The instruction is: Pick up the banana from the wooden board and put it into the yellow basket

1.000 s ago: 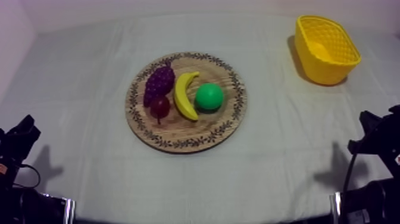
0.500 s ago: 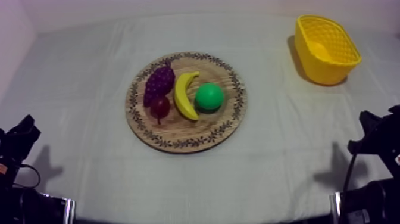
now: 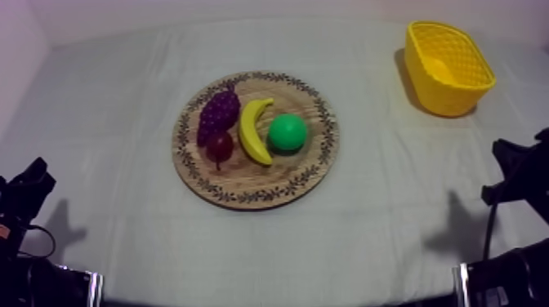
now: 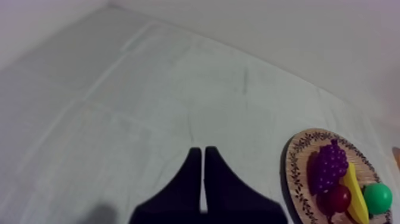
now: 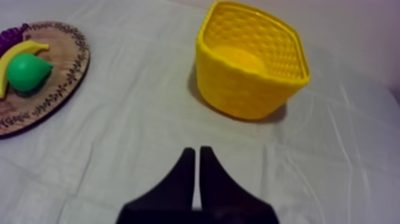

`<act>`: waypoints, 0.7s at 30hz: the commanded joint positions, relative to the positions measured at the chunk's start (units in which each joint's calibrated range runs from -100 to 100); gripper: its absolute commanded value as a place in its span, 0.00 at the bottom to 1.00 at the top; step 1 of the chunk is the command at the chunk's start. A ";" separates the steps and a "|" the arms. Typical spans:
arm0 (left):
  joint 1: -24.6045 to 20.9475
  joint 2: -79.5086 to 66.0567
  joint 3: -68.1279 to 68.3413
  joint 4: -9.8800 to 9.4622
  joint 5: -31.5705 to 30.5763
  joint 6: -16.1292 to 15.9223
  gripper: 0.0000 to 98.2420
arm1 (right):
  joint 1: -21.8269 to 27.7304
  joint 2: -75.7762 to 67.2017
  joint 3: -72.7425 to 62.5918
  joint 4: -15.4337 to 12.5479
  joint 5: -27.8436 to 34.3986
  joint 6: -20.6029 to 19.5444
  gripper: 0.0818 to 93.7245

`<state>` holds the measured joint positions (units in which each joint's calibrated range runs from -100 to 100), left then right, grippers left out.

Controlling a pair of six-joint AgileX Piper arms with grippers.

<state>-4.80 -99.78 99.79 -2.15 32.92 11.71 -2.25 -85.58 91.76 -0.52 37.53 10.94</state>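
The yellow banana [image 3: 254,131] lies in the middle of the round wooden board [image 3: 328,155]. On the board, purple grapes [image 3: 218,114] and a small red fruit [image 3: 219,145] lie at its left and a green pear [image 3: 287,132] at its right. The yellow basket [image 3: 457,94] stands empty at the far right. My left gripper [image 3: 37,170] rests low at the left; its wrist view shows it [image 4: 203,152] shut, a narrow wedge, with the board [image 4: 296,179] and banana [image 4: 355,196] off to one side. My right gripper [image 3: 500,151] is well above the table at the right, shut [image 5: 197,152], facing the basket [image 5: 250,95].
Bare grey-white cloth [image 3: 392,229] lies between the board and the basket and all round the board. In the right wrist view the board [image 5: 65,71] with the pear [image 5: 25,70] and the banana [image 5: 18,52] lies well to the side of the basket.
My right arm has shifted a little up and toward the right edge in the top view, and its shadow moved with it. The fruit, board, basket and left arm have stayed put.
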 commanded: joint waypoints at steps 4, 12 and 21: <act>-0.01 -0.05 -0.01 -0.03 -0.01 -0.01 0.00 | -3.51 11.66 -11.79 1.06 0.82 -1.56 0.00; -0.01 -0.05 -0.01 -0.03 -0.01 -0.01 0.00 | -10.28 27.20 -29.48 5.53 4.26 -6.69 0.00; -0.01 -0.05 -0.01 -0.03 -0.01 -0.01 0.00 | -20.19 42.90 -52.85 11.51 17.09 -13.53 0.00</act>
<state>-4.80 -99.78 99.79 -2.15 32.92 11.71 -19.83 -47.14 47.76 10.69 52.02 -1.33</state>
